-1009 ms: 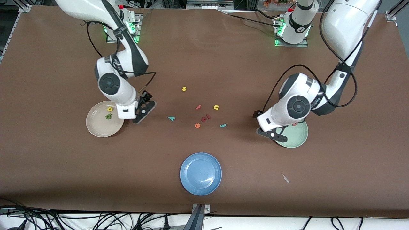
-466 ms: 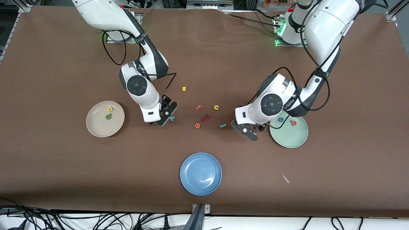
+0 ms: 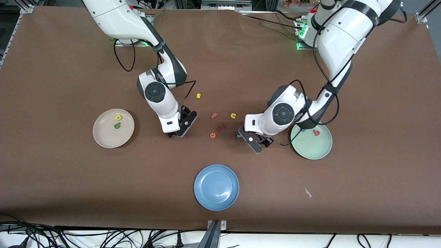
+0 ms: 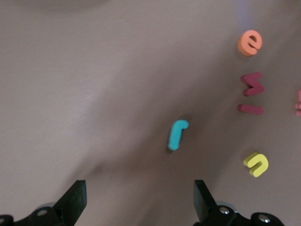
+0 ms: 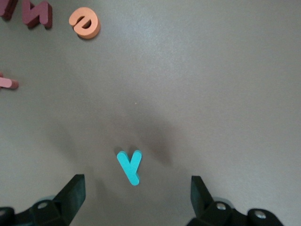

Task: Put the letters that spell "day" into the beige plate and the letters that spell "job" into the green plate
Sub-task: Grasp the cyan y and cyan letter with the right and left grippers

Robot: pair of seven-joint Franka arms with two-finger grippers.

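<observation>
Going from the right arm's end of the table toward the left arm's end: the beige plate already holds two of the "day" letters, the yellow letter at about one o'clock of centre and the green letter just nearer the front camera than it. The third, the teal y, lies flat on the brown table, and the right gripper hangs right over it, fingers spread wide and empty, the y between them.

In the middle lie the spare letters: a yellow s, a pink f, a yellow u, two dark red letters and an orange e. The blue plate, nearest the front camera, holds nothing.

The left gripper hangs over the teal j, fingers also wide apart and empty. The green plate shows the red b near its one o'clock edge; the arm covers part of it, but the blue o is there too.

So, by my judgement, roughly two thirds is done: one letter remains for each plate, and both are about to be grasped.
</observation>
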